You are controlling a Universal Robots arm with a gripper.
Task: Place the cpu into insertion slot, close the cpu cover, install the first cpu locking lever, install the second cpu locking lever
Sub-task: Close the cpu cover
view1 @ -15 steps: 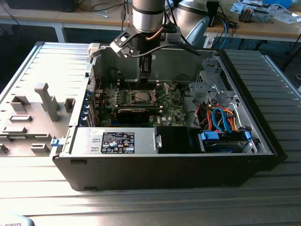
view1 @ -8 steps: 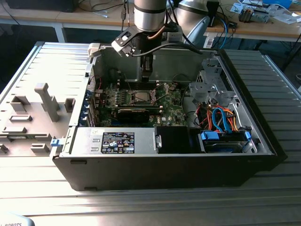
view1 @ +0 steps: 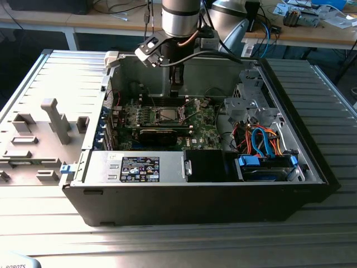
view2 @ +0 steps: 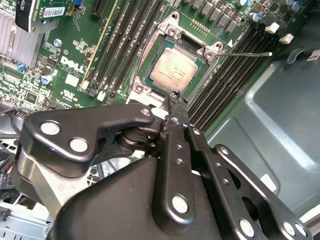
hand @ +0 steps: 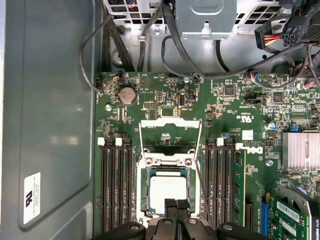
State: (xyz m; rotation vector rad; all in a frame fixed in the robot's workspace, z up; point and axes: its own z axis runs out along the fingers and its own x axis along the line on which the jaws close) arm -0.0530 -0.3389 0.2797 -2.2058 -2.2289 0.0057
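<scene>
Item: the cpu (hand: 166,191), a flat silver-grey chip, seated inside the insertion slot (hand: 144,190) on the green circuit board (hand: 240,105), its metal top uncovered in both wrist views. The cpu cover (hand: 169,122), a silvery frame with a cut-out middle, is swung open and stands tilted up just beyond the slot, apart from the chip. One locking lever (view2: 250,54), a thin metal rod, stands out sideways from the slot, unlatched. The pincer (hand: 176,203): black fingers drawn together with nothing between them, tips over the slot's rim just beside the chip. Long black memory slots (hand: 116,190) flank the socket on both sides. Housing: an open computer case (view1: 312,167) lying on a ribbed metal surface (view1: 167,240), with the arm reaching down into it.
</scene>
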